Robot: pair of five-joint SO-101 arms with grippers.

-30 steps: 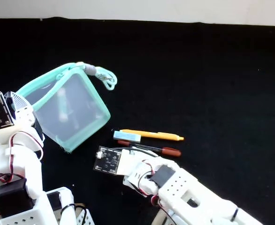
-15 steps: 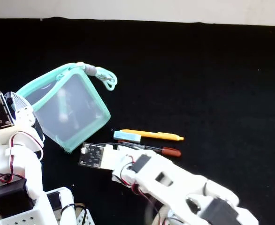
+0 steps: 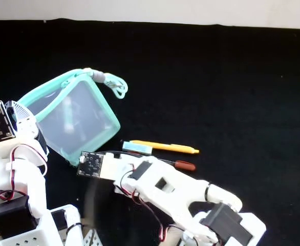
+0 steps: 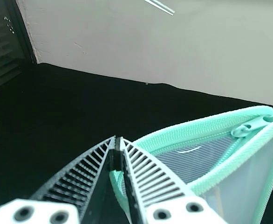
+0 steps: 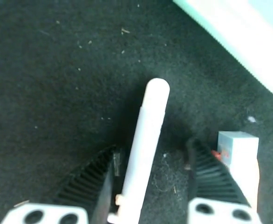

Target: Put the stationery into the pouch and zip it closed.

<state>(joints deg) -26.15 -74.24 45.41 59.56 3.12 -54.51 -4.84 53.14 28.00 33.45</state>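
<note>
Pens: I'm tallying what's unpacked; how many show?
3: orange pen mid-table, red-capped pen beside it, white pen within the open right end effector. The arm may hide more.

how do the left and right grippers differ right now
The left gripper is shut, pinching the mint pouch by its rim; the right gripper is open, straddling a white pen that lies on the black table. The left gripper holds its thing; the right gripper grips nothing yet. Both have ribbed fingers.

One pouch (image 3: pixel 73 120), three pens (image 3: pixel 165 147) (image 3: pixel 185 165) (image 5: pixel 148 135), one eraser (image 3: pixel 137 147)
</note>
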